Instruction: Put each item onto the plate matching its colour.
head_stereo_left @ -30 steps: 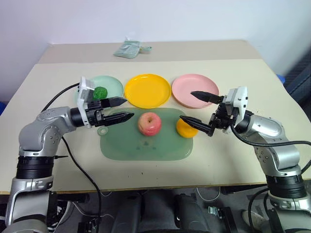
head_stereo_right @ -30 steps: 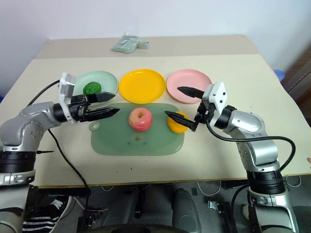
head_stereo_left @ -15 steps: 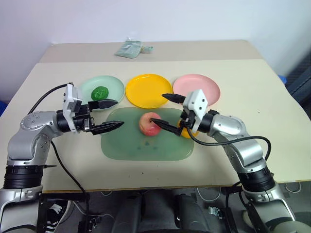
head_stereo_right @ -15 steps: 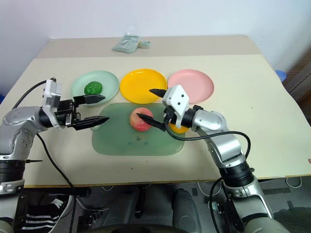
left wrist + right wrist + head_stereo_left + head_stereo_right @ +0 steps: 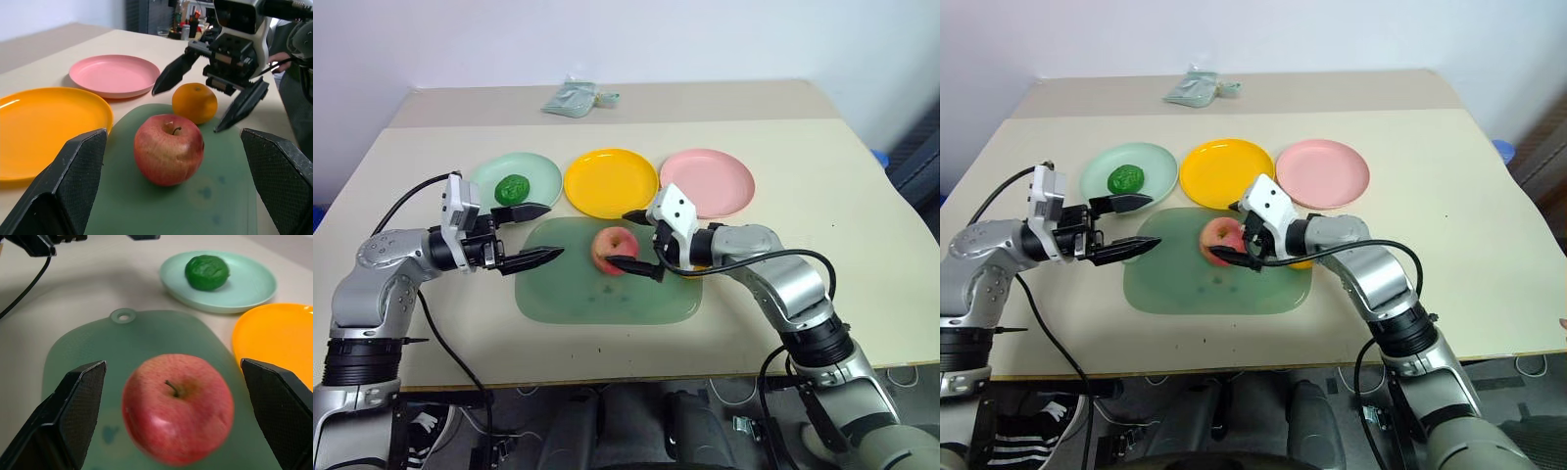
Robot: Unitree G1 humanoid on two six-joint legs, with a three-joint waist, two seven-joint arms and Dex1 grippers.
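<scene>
While both end effectors gape wide, the right end effector [image 5: 632, 240] brackets the apple [image 5: 612, 249] ungripped.

From beside the left pincer [image 5: 173, 196], its two black fingers [image 5: 63, 188] stand wide apart with the apple [image 5: 168, 149] between them, untouched, upright on the green tray [image 5: 215, 196]. Just behind the apple sits the orange [image 5: 194, 102]. The right pincer [image 5: 210, 90] hangs over the apple, its fingers spread, gripping nothing. The yellow plate [image 5: 44, 127] and the pink plate [image 5: 114, 76] lie empty on the worktop [image 5: 44, 68].
</scene>
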